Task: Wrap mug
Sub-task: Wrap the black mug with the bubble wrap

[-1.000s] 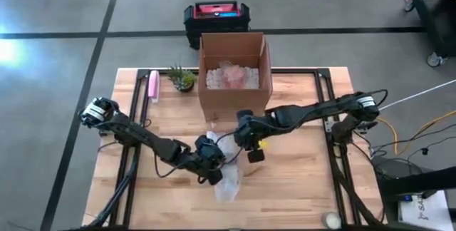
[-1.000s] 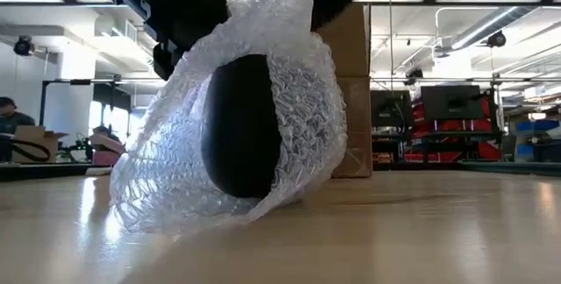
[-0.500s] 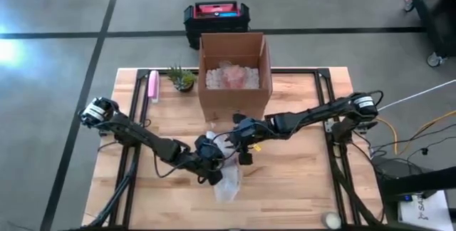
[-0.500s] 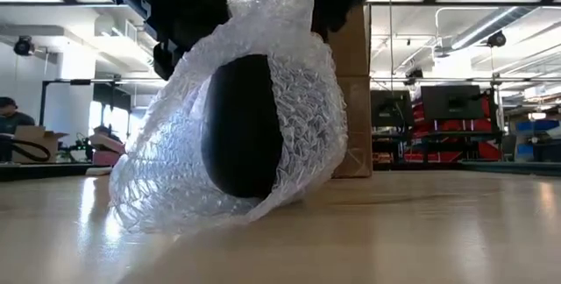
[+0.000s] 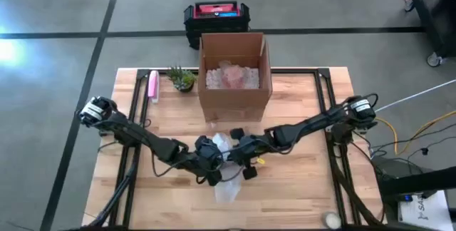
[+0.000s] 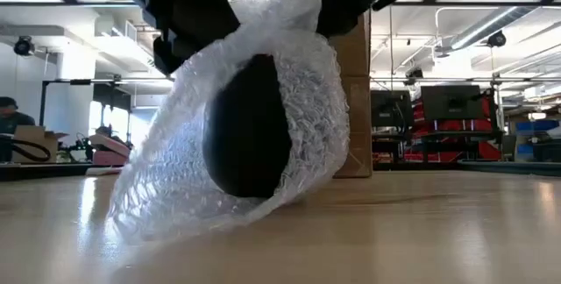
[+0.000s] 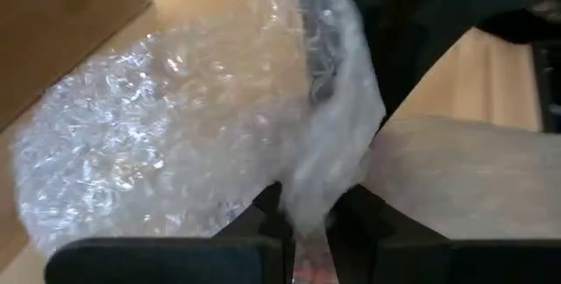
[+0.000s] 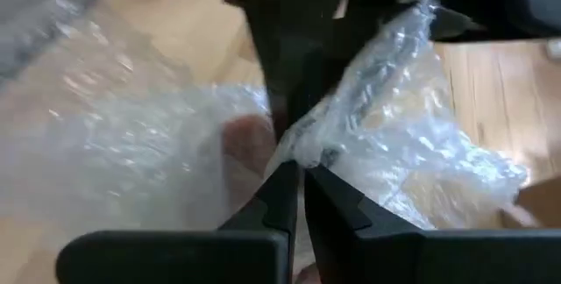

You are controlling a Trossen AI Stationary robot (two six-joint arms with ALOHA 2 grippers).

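Note:
A dark mug [image 6: 250,126] sits inside a sheet of clear bubble wrap [image 6: 175,179], which is gathered up into a bunch over it. The wrap's loose lower edge [image 5: 228,188] lies on the wooden table. My left gripper [image 5: 211,158] and my right gripper [image 5: 241,152] meet over the bundle at the table's middle, each shut on the gathered wrap. In the high view the wrap and the arms hide the mug. My left gripper pinches a bunched fold of the bubble wrap [image 7: 308,198] between its two fingers, several layers thick, coming from the table's left side. The wrap spreads out beyond the fingers over the mug. My right gripper pinches the gathered top of the bubble wrap [image 8: 302,157] between its two fingers, coming from the table's right side, close against my left gripper. The wrap hangs down from there around the mug [image 6: 263,100], its lower edge on the table.
An open cardboard box [image 5: 235,74] with packing fill stands just beyond the bundle. A small plant [image 5: 182,78] and a pink object [image 5: 152,85] lie at the far left. Bare wood lies on the near side and to the right.
My right gripper has moved toward the table's left and near edge, up against my left gripper. In the low view the bundle has shifted a little to the right.

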